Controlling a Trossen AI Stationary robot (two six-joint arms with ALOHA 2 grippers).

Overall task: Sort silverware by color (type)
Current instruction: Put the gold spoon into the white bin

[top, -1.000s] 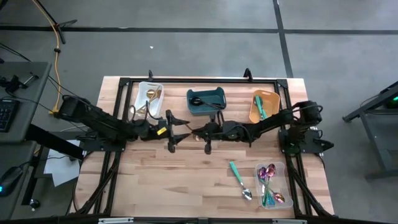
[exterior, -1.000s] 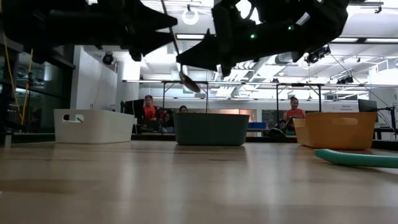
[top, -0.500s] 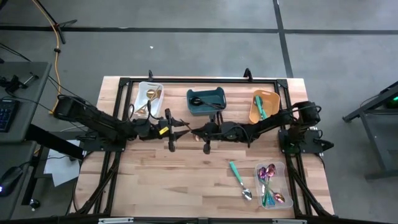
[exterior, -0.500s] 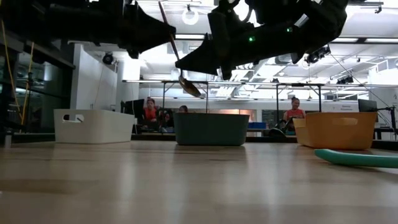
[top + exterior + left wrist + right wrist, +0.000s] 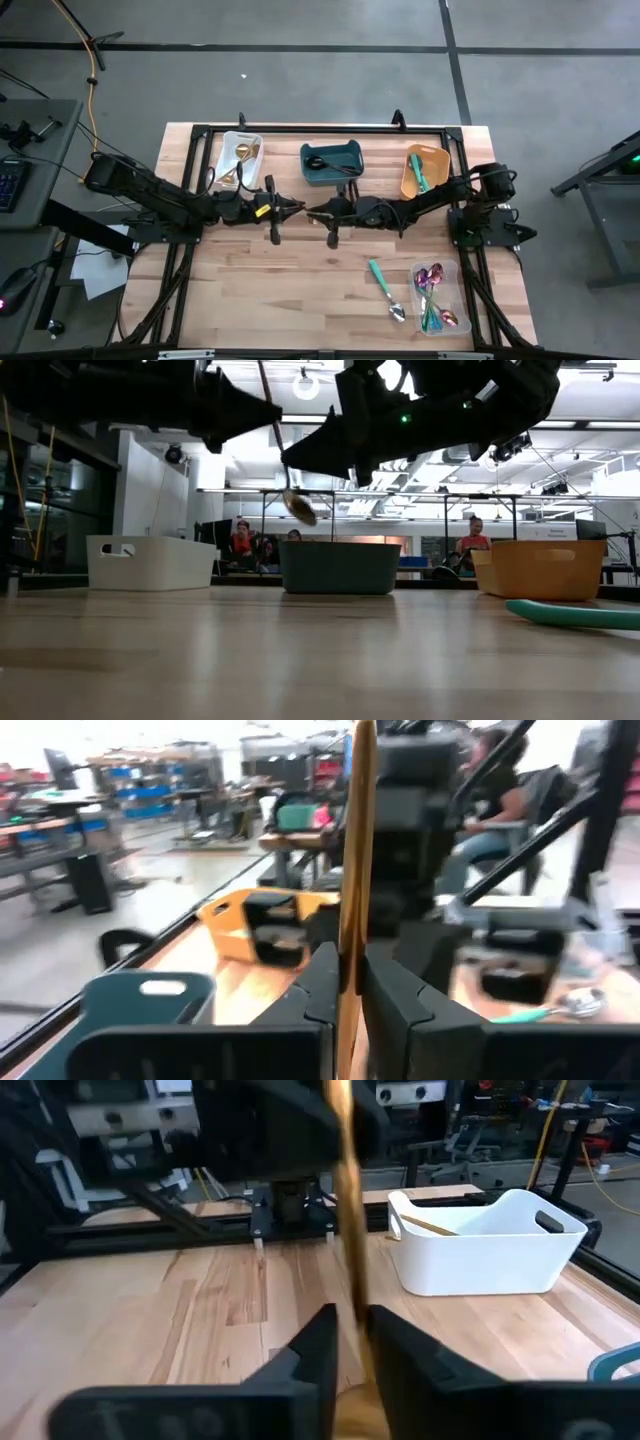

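Gold spoon (image 5: 290, 490) hangs above mid-table at the center of the high view, between the two grippers meeting tip to tip. The left gripper (image 5: 350, 982) is clamped on its handle; the right gripper (image 5: 350, 1335) brackets the handle, grip unclear. Farther back sit the white bin (image 5: 240, 160), teal bin (image 5: 332, 163) and orange bin (image 5: 425, 172).
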